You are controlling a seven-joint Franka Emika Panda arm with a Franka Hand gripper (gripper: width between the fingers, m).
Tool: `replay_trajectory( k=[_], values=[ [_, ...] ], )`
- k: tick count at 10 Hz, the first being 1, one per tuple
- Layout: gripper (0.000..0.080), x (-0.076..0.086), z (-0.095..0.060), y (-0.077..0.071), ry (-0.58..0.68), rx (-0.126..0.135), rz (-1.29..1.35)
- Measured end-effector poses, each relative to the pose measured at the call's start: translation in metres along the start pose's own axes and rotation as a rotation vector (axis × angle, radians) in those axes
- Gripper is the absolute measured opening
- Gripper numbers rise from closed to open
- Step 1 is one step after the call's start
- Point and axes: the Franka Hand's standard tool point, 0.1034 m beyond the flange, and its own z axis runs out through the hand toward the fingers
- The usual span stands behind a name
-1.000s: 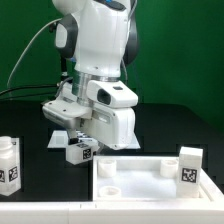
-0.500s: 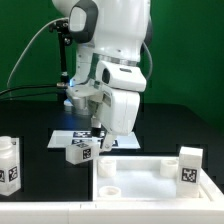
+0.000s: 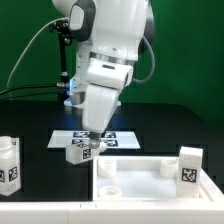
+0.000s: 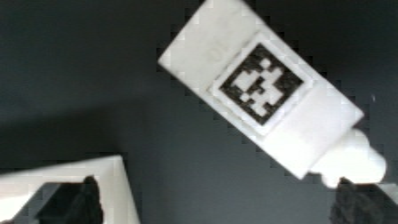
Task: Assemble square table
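A white blocky plastic leg (image 4: 199,48) bearing a black-and-white square tag (image 4: 263,85) lies slantwise on the dark table (image 4: 107,100). Dark gripper fingers (image 4: 64,204) stand wide apart, one beside its narrow end.
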Motion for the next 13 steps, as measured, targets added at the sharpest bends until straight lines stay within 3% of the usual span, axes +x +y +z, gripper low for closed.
replay_trajectory(
  k=[1, 2, 3, 4, 6, 9, 13],
  values=[
    [0.0648, -0.006, 0.002, -0.008, -0.04, 0.056, 0.171],
    [0.0648, 0.002, -0.004, -0.002, -0.052, 0.063, 0.327],
    [0.0648, 0.016, -0.005, -0.004, -0.001, 0.028, 0.315],
    [0.0648, 0.017, -0.003, -0.01, 0.002, 0.04, 0.37],
    [0.0648, 0.018, -0.004, -0.008, 0.009, 0.047, 0.491],
    [0.0648, 0.005, -0.03, 0.014, -0.042, 0.118, 0.894],
    [0.0648, 0.01, -0.032, 0.013, -0.067, 0.139, 1.197]
  ],
)
